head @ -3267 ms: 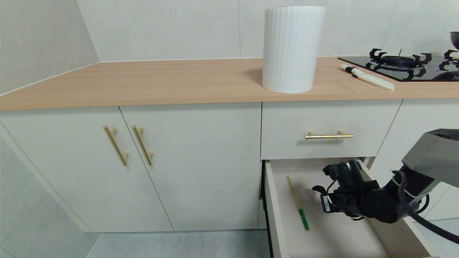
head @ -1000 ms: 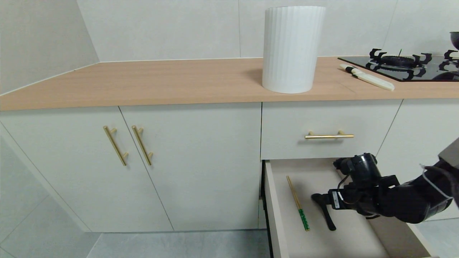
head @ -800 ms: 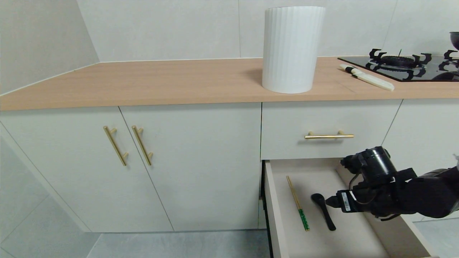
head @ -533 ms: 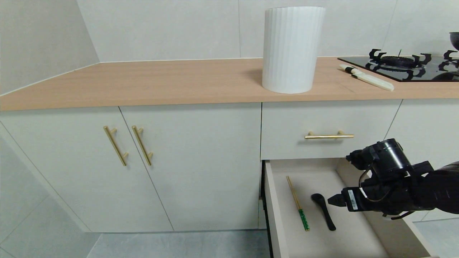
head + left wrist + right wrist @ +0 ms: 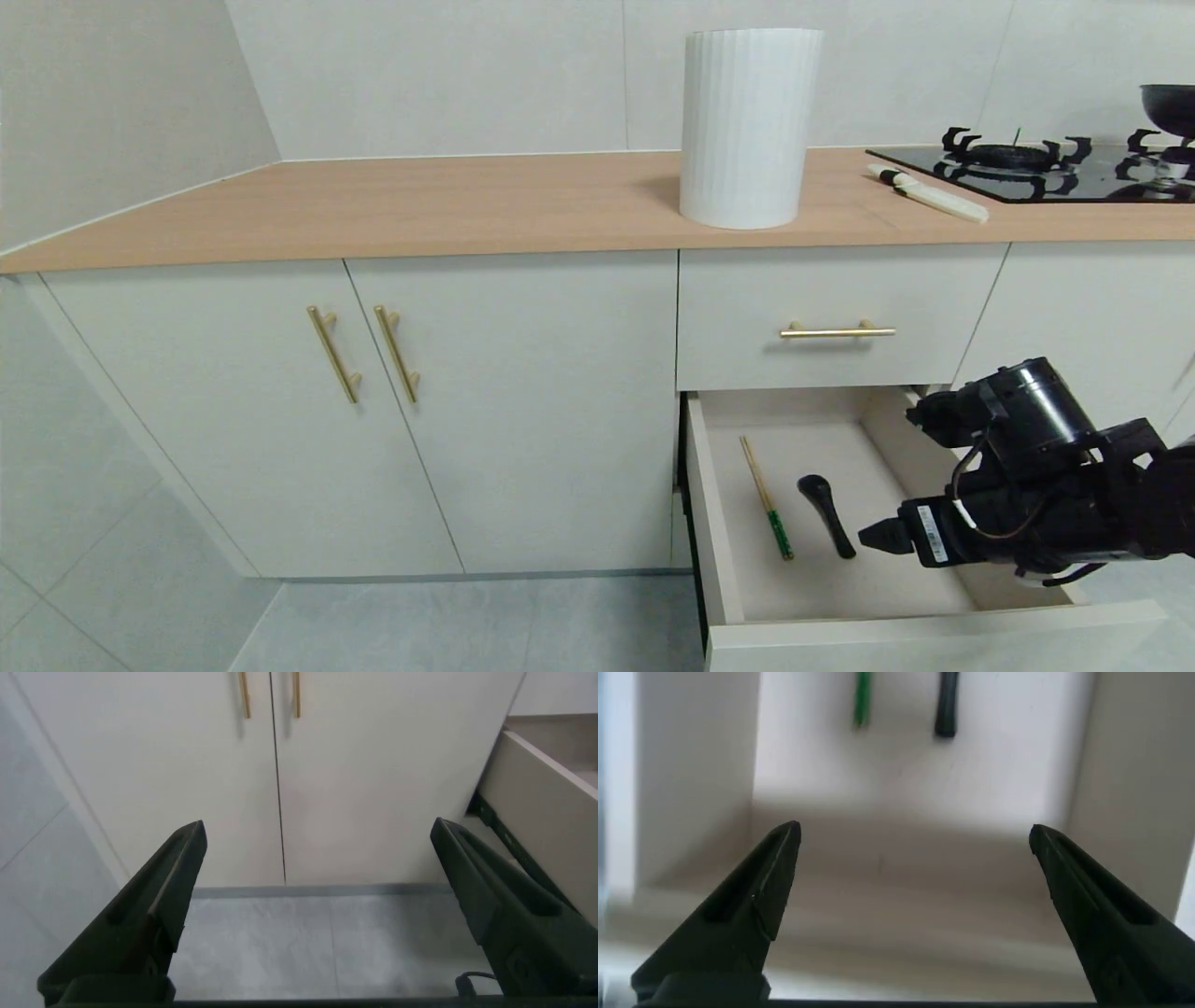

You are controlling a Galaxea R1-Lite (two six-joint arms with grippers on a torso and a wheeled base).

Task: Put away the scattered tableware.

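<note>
Spoon point(image 5: 825, 516) and chopsticks point(image 5: 766, 512) lie side by side in open drawer point(image 5: 711, 523).
Right gripper point(image 5: 882, 539) above drawer, jaws spread, empty; left gripper point(image 5: 322, 905) likewise spread.

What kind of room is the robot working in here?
Most likely a home-style kitchen. A gas hob is set into the wooden countertop with a knife beside it, and below, an open drawer holds chopsticks and a black spoon.
</note>
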